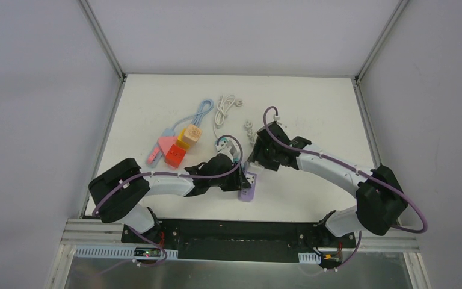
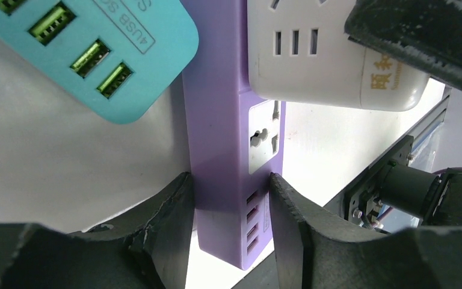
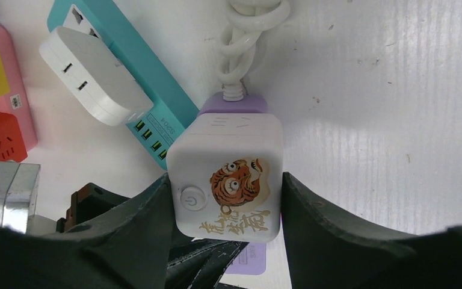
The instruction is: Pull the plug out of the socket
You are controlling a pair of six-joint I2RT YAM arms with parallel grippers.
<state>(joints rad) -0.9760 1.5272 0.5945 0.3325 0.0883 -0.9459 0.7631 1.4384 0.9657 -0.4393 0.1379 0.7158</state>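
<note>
White counter [image 1: 313,114], matte, faintly scuffed, with grey walls [image 1: 36,90] on three sides and a metal rail [image 1: 96,229] along the near edge where both arms are bolted. The purple power strip [image 1: 248,186] lies near the centre of the counter, towards the near edge, running roughly away from the bases. The white plug [image 3: 225,174], a cube with a tiger picture and a power button on its face, sits pushed into the strip's far half. The right fingers [image 3: 138,235] pinch the plug from both sides, pads flat against its walls. The left fingers [image 2: 168,229] pinch the strip's near end, one on each long side, just past an open socket [image 2: 263,138] and beside a row of USB ports. A knotted white cord [image 3: 240,36] leaves the strip's far end. A teal power strip [image 2: 156,54] lies close on the left, its corner right up against the purple one, carrying a white adapter [image 3: 96,75]. Further left sits a cluster: a red cube [image 1: 174,156], a yellow cube [image 1: 190,133], a pink strip [image 1: 156,150] and a blue cable [image 1: 201,111]. A coiled white cable [image 1: 225,107] lies beyond. From above, the right wrist partly covers the plug.
</note>
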